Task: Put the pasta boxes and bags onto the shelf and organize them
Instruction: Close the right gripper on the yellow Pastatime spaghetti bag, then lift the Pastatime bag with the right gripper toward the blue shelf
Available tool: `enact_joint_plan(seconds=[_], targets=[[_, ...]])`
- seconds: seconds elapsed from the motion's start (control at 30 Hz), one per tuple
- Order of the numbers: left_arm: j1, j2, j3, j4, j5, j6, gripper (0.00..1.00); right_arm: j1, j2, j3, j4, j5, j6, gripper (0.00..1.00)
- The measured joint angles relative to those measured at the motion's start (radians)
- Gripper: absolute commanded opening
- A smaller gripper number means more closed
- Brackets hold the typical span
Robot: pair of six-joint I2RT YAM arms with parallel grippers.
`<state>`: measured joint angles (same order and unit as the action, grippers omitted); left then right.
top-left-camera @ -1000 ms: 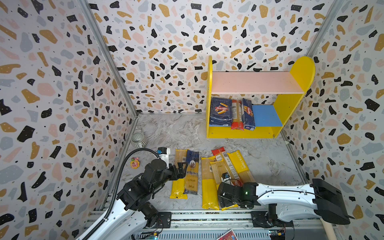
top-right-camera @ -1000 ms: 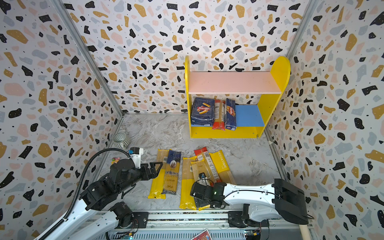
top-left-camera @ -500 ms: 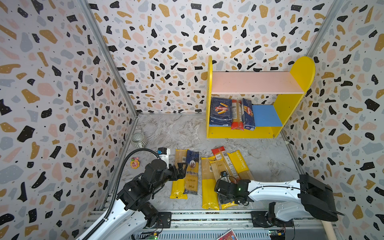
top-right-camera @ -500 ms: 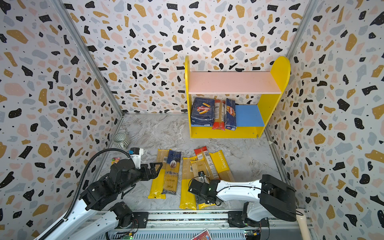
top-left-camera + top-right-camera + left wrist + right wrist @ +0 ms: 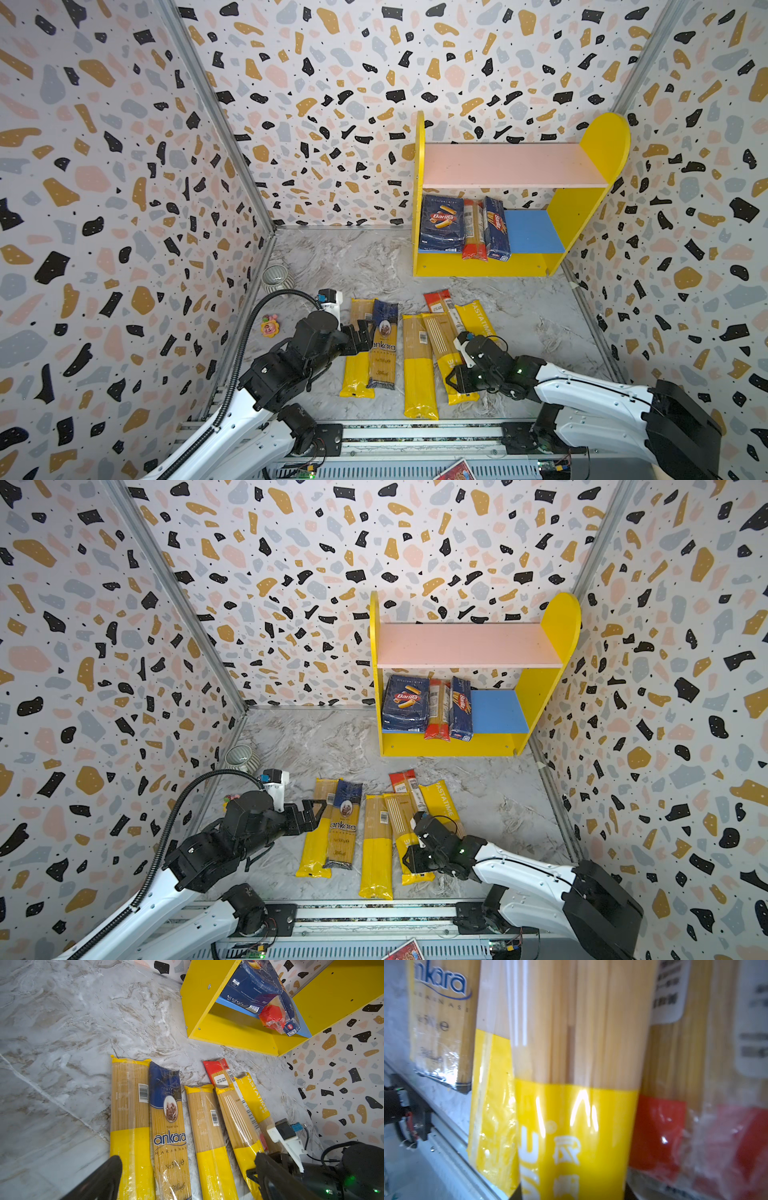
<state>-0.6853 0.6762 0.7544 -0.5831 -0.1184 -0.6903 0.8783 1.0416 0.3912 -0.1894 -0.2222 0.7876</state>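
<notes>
One yellow-ended spaghetti pack (image 5: 438,338) sits clamped in right gripper (image 5: 457,380); left gripper (image 5: 365,333) gapes over ankara bag (image 5: 383,353).

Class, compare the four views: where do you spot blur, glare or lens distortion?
Right wrist view: soft all over, white glare streaks on the yellow-ended spaghetti pack. Left wrist view: crisp print on the ankara bag. Both top views: sharp, evenly lit, the wide lens splays the walls.

A yellow-sided shelf (image 5: 598,141) with pink upper and blue lower boards stands upper right in both top views. Its blue board holds a wide dark blue Barilla cardboard box (image 5: 441,224), a red-ended clear spaghetti bag (image 5: 473,232) and a narrow dark blue Barilla box (image 5: 496,228). At lower centre, four yellow-ended bags (image 5: 419,374), a dark blue "ankara" bag (image 5: 383,345) and a second red-ended bag (image 5: 436,301) lie lengthwise, side by side.
</notes>
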Motion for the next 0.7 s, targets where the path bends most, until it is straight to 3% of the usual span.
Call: enact_joint_plan(seconds=[0.4, 0.7], targets=[[0.000, 0.125, 0.068, 0.005, -0.027, 0.003, 0.99, -0.199, -0.055, 0.024, -0.010, -0.269, -0.034, 0.17], [0.001, 0.245, 0.169, 0.031, -0.030, 0.046, 1.00, -0.395, -0.087, 0.024, 0.147, -0.486, 0.019, 0.15]])
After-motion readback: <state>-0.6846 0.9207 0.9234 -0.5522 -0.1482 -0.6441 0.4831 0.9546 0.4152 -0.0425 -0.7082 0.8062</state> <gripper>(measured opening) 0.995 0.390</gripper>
